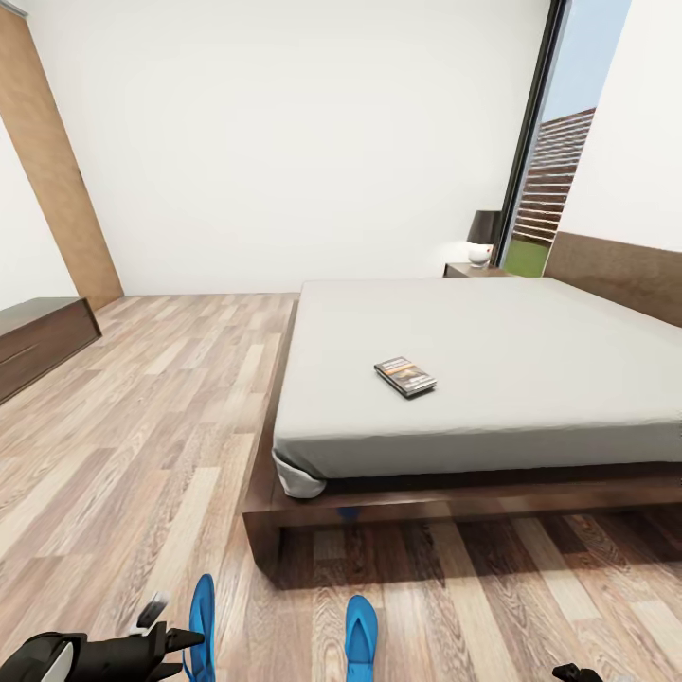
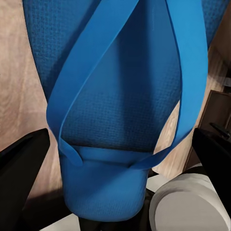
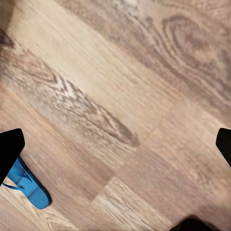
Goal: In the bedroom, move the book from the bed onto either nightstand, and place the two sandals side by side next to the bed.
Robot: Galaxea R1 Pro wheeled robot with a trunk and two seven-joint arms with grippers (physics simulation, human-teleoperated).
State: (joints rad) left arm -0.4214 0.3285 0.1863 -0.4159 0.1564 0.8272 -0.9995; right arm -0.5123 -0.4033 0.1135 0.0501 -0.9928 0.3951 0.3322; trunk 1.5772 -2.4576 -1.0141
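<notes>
I am facing the bed (image 1: 530,379) from its long side; its off-white mattress sits on a dark frame, and the nightstand (image 1: 471,270) shows beyond the far corner by the window, with a lamp (image 1: 484,235) on it. The book (image 1: 405,376) still lies on the mattress, nearer the foot than the headboard, so that part of the task is not started.

I judge the sandal step to be in hand. One sandal (image 1: 361,636) lies flat on the floor (image 1: 133,445) just in front of the bed frame. The other sandal (image 1: 202,625) is at my left hand (image 1: 185,640); in the left wrist view the blue sole and straps (image 2: 115,106) sit between the spread fingers (image 2: 21,168), but I cannot tell whether they actually pinch it.

My right hand (image 3: 118,139) hangs open over bare floorboards, holding nothing, with a sandal (image 3: 26,185) off to one edge.

Next I would need to bring the left sandal across and set it flat beside its mate, toes aligned, close to the bed.
</notes>
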